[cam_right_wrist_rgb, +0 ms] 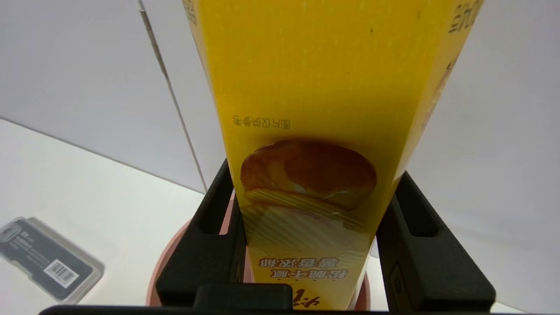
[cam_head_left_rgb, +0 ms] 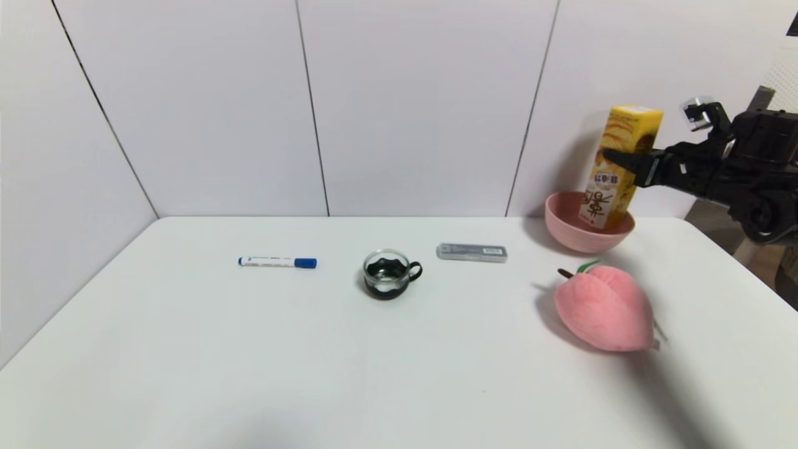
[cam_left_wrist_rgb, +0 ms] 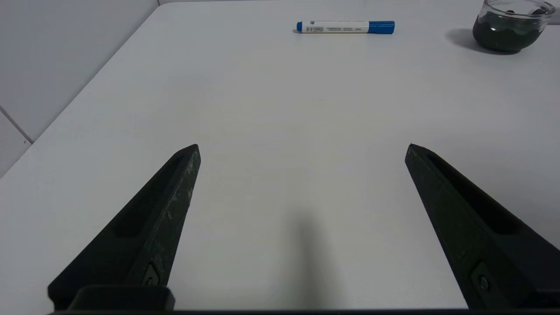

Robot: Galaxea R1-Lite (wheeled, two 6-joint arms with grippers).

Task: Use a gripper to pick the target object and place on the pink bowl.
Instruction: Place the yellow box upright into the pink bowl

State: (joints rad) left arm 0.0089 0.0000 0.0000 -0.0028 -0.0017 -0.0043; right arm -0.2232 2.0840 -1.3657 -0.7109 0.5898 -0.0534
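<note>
White wall panels stand behind a white table [cam_head_left_rgb: 249, 349], and I work at its far right corner. My right hand [cam_head_left_rgb: 623, 161] reaches in level from the right and is clamped on the yellow snack box [cam_head_left_rgb: 614, 168], one black finger on each side of it, a little above the box's middle. In my right wrist view the fingers [cam_right_wrist_rgb: 205, 245] press flat against both side faces of the box [cam_right_wrist_rgb: 323, 131], just beside the printed potato chip. The box stands nearly upright, tilted slightly, with its lower end down inside the pink bowl [cam_head_left_rgb: 564, 234]; I cannot tell whether that end touches the bowl's floor. Part of the bowl's rim [cam_right_wrist_rgb: 168, 258] shows below my fingers in the wrist view.

My left hand [cam_left_wrist_rgb: 302, 151] is parked over the near left part of the table, its two fingers spread wide apart with nothing between them.

Nearer to me than the bowl lies a fuzzy pink plush peach [cam_head_left_rgb: 605, 308] with a green leaf, apart from the bowl. To the left of the bowl a flat grey case [cam_head_left_rgb: 472, 252] lies on the table, then a small glass cup [cam_head_left_rgb: 389, 274] with a dark lower half and a handle, then a white marker [cam_head_left_rgb: 277, 262] with a blue cap, all well apart from one another.
</note>
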